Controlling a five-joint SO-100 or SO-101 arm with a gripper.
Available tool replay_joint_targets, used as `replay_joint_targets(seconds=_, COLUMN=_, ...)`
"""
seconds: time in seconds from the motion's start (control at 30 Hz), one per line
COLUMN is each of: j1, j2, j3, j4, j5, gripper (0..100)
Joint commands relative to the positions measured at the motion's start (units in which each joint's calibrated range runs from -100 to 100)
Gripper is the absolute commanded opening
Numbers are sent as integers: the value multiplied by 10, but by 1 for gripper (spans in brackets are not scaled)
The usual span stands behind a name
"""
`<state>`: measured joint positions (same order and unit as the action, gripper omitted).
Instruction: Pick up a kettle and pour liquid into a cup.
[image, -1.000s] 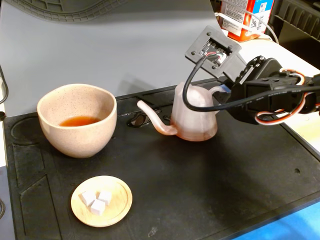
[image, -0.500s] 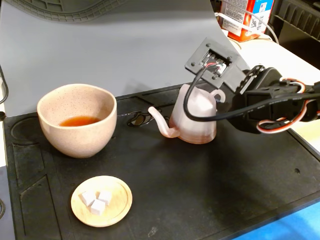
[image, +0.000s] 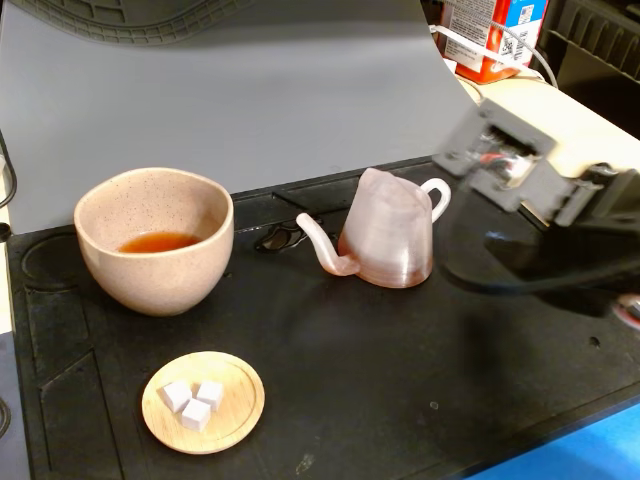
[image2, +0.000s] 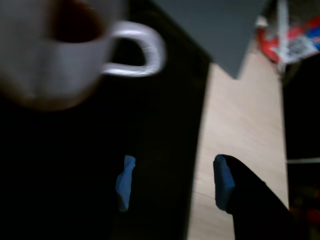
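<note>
The pale-pink ridged kettle (image: 390, 235) stands upright on the black mat (image: 400, 380), spout toward the cup, white loop handle (image: 436, 195) toward the arm. The speckled beige cup (image: 155, 270) sits at the left with orange-brown liquid (image: 160, 241) in its bottom. My arm (image: 590, 220) is a blur at the right, apart from the kettle. In the wrist view the kettle (image2: 55, 55) and its handle (image2: 142, 50) lie at the top left, and my gripper (image2: 172, 175) is open below them, blue pads wide apart with nothing between.
A small wooden dish (image: 203, 402) with three white cubes lies at the front left of the mat. A grey backdrop rises behind. An orange carton (image: 490, 35) stands on the beige table at the back right.
The gripper has let go of the kettle's handle and pulled back to the right. The kettle stays upright on the mat where it stood half a second ago.
</note>
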<state>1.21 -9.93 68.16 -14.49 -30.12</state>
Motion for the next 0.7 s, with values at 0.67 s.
replay_joint_targets(seconds=0.67, j1=10, j2=-717, j3=318, j4=420, j5=-202, gripper=1)
